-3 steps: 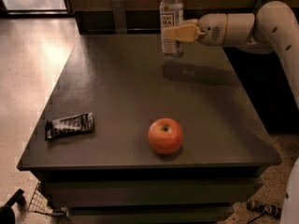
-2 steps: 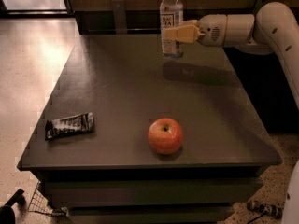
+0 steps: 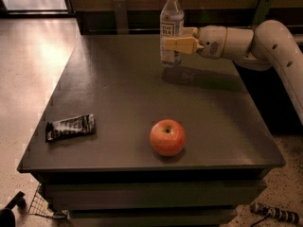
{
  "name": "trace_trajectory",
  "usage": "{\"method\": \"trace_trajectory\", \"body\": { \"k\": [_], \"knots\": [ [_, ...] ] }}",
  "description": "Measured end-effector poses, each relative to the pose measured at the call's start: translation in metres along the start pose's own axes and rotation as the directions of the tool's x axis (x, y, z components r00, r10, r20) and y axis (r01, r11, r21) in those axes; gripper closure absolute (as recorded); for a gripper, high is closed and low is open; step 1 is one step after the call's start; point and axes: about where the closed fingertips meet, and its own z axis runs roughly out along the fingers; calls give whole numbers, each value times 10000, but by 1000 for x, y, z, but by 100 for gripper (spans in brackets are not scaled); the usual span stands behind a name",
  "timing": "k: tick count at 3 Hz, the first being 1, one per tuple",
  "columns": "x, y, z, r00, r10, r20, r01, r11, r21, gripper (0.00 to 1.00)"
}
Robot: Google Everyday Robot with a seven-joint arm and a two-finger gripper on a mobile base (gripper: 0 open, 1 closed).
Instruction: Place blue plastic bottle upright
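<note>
**Bottle Upright in the Gripper's Clasp**

Here's the gripper [image 3: 174, 38], reaching in from the right, well behind the apple [image 3: 167, 137]. Its two blocky tan fingers [image 3: 180, 45] are clamped on the blue plastic bottle [image 3: 171, 25]. One finger crosses the front of the bottle and the other peeks out from behind it.

The bottle stands straight, cap up. It is clear ribbed plastic with a white screw cap and a white label, and the dark print is too small to read. The front finger covers part of its lower body. I cannot tell whether the base touches the tabletop or hangs just above it. A soft shadow lies on the surface a little nearer the apple than the bottle.

Behind the fingers comes a smooth, rounded white arm [image 3: 246, 41]. It sweeps away up and to the right of the apple until the frame edge cuts it off.

The apple itself is round, glossy and red with a yellowish blush, stalk dimple up. It sits near the front edge of the table [image 3: 118, 79], a dark matte slab with stepped tiers beneath.

Left of the apple, well apart, a crinkled dark snack wrapper [image 3: 70, 127] lies flat, its pale lettering illegible.

Down on the speckled floor, below-left of the apple, there's a scrap of wire mesh [image 3: 41, 203], half cut off. Below-right lies a dark ribbed object [image 3: 274, 213] that is hard to identify.
</note>
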Motion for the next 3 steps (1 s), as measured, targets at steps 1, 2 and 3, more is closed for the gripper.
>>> {"method": "trace_trajectory", "body": {
  "k": [1, 2, 3],
  "knots": [
    [4, 7, -1, 9962, -774, 398, 777, 9970, -52, 100],
    [6, 10, 1, 9928, -1135, 388, 1141, 9934, -145, 100],
    [13, 8, 5, 9946, -1033, -20, 1032, 9943, -280, 100]
  ]
}}
